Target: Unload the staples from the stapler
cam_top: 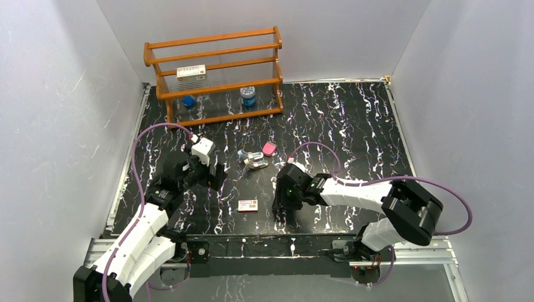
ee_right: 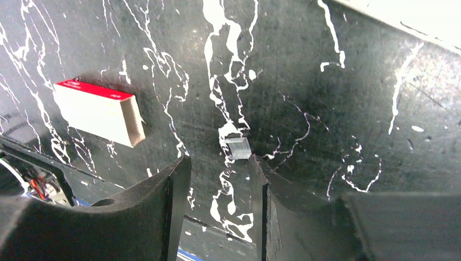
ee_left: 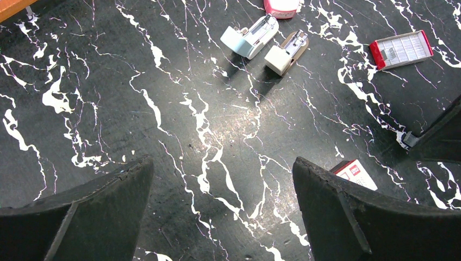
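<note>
We see the stapler (cam_top: pixel 255 160) lying opened up, a little beyond the white box (cam_top: pixel 248 206). Left of the box, the left gripper (ee_left: pixel 222 168) hovers with its fingers spread wide, holding nothing. Right of the box, the right gripper (ee_right: pixel 217 163) sits low, fingers a narrow gap apart, with a small silvery staple strip (ee_right: pixel 236 148) on the table (ee_right: pixel 337 98) right at its tips.

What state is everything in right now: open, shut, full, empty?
stapler: opened up, halves lying side by side.
staple strip: lying loose, ungripped.
staple tray: out of its box, holding staples.
box sleeve: open-ended, looks empty.
left fingers: wide open, empty.
right fingers: open, empty, beside the strip.
</note>
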